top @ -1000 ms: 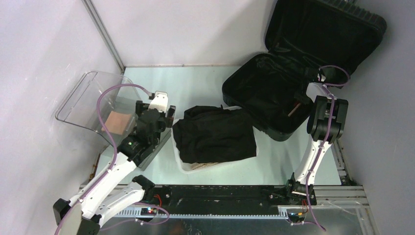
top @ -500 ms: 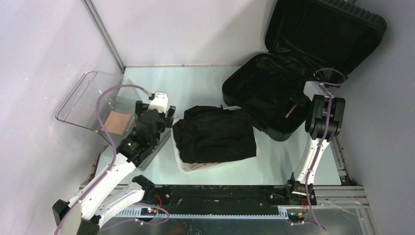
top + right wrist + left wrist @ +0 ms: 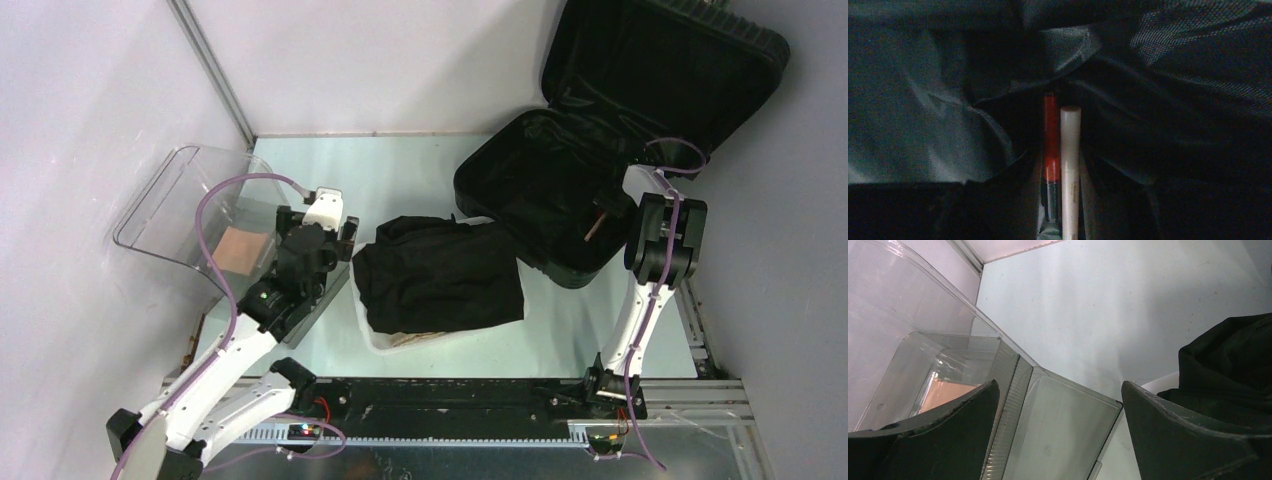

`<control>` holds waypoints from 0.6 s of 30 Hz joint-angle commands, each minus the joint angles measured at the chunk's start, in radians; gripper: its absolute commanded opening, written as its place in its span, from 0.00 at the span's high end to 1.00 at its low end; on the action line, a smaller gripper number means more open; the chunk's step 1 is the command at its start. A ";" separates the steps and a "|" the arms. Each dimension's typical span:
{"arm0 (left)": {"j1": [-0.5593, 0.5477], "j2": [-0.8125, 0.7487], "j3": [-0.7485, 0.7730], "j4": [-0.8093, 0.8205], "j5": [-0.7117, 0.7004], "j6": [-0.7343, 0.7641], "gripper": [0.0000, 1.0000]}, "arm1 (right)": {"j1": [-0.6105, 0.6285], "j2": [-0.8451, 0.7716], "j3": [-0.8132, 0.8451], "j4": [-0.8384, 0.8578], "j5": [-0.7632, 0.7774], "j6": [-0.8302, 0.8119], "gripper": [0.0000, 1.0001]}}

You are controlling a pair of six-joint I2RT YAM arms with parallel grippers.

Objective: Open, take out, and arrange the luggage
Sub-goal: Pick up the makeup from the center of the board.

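The luggage (image 3: 520,190) is a black hard-shell suitcase lying open at the back right, with its ribbed lid (image 3: 660,70) leaning on the wall. My right gripper (image 3: 604,208) reaches into its lower half, near the right rim. In the right wrist view the right gripper (image 3: 1060,200) is shut on a red tube (image 3: 1050,140) and a white tube (image 3: 1070,160), side by side against the black lining (image 3: 923,125). One tube (image 3: 594,225) shows from above as a thin stick. My left gripper (image 3: 320,220) hangs open at the left, and in its wrist view the left gripper (image 3: 1059,385) has nothing between its fingers.
A black folded garment (image 3: 440,275) lies over a white basket (image 3: 375,340) mid-table. A clear plastic container (image 3: 185,210) with a pinkish item (image 3: 240,245) inside stands at the left; its clear lid (image 3: 1058,435) lies under my left gripper. Grey walls close in the back and sides.
My right gripper has shifted a little left and nearer inside the suitcase, carrying the tubes with it. The left arm has not moved.
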 commanded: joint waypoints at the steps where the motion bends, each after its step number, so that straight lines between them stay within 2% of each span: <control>1: -0.007 -0.020 -0.010 0.025 -0.015 0.009 0.00 | 0.009 -0.053 -0.021 0.027 -0.080 -0.082 0.88; 9: -0.007 -0.023 -0.010 0.025 -0.001 0.007 0.00 | 0.049 -0.133 -0.052 0.012 -0.141 -0.155 0.87; 18: -0.007 -0.030 -0.015 0.026 0.014 0.001 0.00 | 0.083 -0.174 -0.063 -0.031 -0.064 -0.160 0.86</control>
